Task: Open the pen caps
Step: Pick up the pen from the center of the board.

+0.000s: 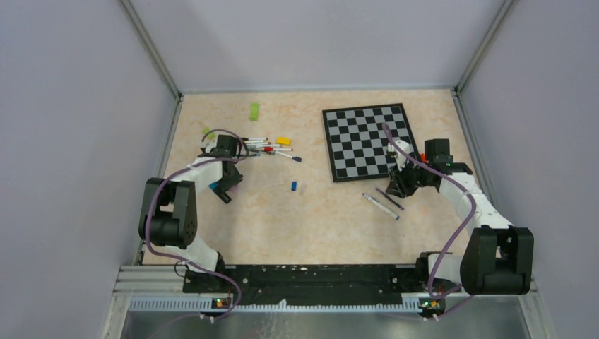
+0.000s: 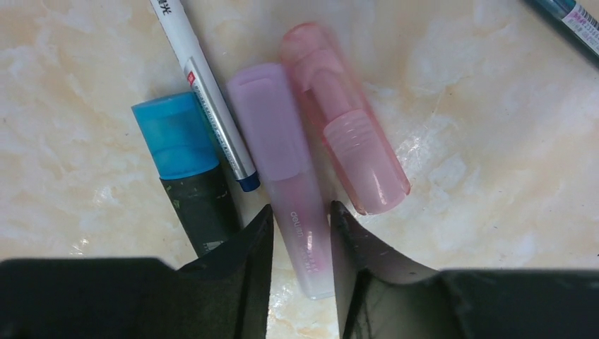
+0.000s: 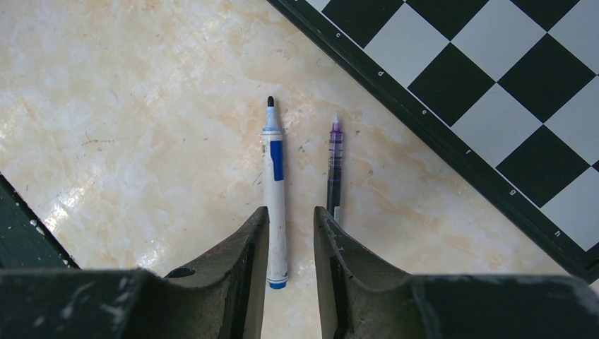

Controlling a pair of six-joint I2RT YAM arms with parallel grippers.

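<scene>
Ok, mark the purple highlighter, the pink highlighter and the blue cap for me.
purple highlighter (image 2: pixel 272 120): left wrist view, on its cap.
pink highlighter (image 2: pixel 350 138): left wrist view, on its ribbed band.
blue cap (image 2: pixel 173 134): left wrist view, middle of the cap.

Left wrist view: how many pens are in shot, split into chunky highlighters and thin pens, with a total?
Chunky highlighters: 3 (blue-capped highlighter, purple highlighter, pink highlighter)
Thin pens: 2 (white pen, dark teal pen cut off at the top right corner)
Total: 5
</scene>
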